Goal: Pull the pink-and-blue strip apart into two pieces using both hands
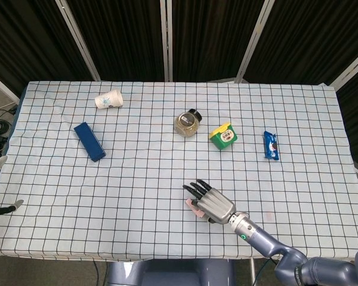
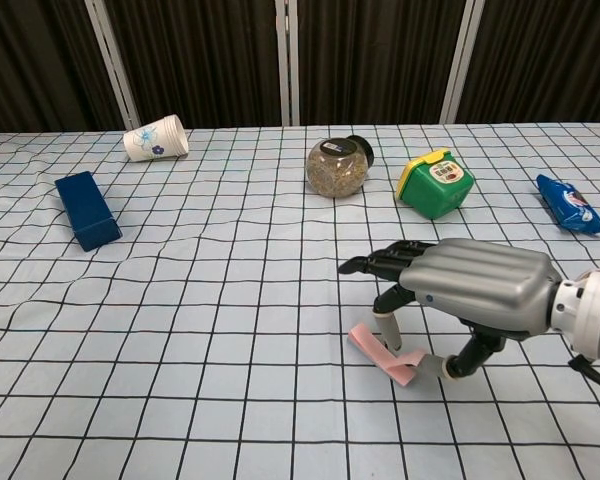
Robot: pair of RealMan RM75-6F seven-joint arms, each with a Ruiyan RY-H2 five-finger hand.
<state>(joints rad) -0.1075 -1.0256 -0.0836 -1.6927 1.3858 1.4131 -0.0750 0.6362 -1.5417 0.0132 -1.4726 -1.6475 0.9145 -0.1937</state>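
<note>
Chest view: my right hand (image 2: 460, 300) pinches the soft, light pink-and-blue strip (image 2: 385, 353); I'd grip its ends.

Head view: high, looking steeply down and forward, far enough to take in the whole checked table (image 1: 137, 179) up to the black curtain (image 1: 119, 36). Chest view: low, near table height, facing the same curtain, much closer. Both share the stretch around the jar (image 1: 188, 123) (image 2: 338, 166), from the paper cup (image 1: 108, 99) (image 2: 156, 138) to the blue packet (image 1: 271, 145) (image 2: 569, 203).
</note>
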